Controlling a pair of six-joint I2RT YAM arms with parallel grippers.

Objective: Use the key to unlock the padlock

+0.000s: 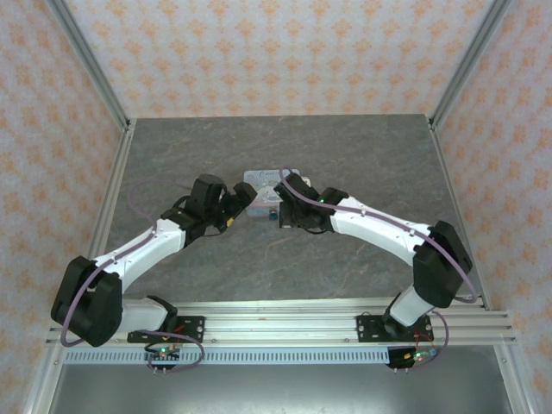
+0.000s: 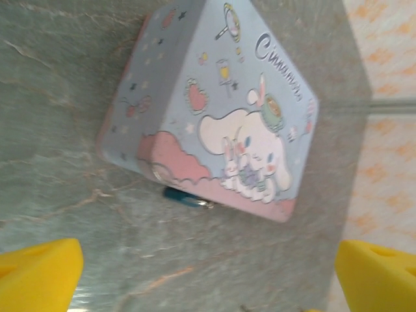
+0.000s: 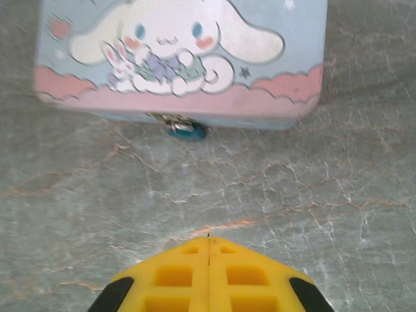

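Observation:
The padlock [image 3: 187, 129] is a tiny teal body hanging on the hasp at the front of the cartoon tin [image 3: 182, 58], resting on the table. In the left wrist view the padlock [image 2: 185, 197] lies under the tin's [image 2: 221, 97] pink edge. My right gripper [image 3: 208, 239] is shut, its tips a short way in front of the padlock. A tiny dark sliver, the key [image 3: 208, 234], pokes out between its tips. My left gripper [image 2: 208, 286] is open wide, with nothing between the yellow fingers [image 2: 39, 273], and it stands back from the tin's left corner.
The tin [image 1: 263, 191] sits mid-table between both grippers on the grey marbled tabletop [image 1: 345, 155]. Patterned walls and metal frame posts [image 1: 90, 69] enclose the table. The arms' mounting rail [image 1: 276, 323] runs along the near edge.

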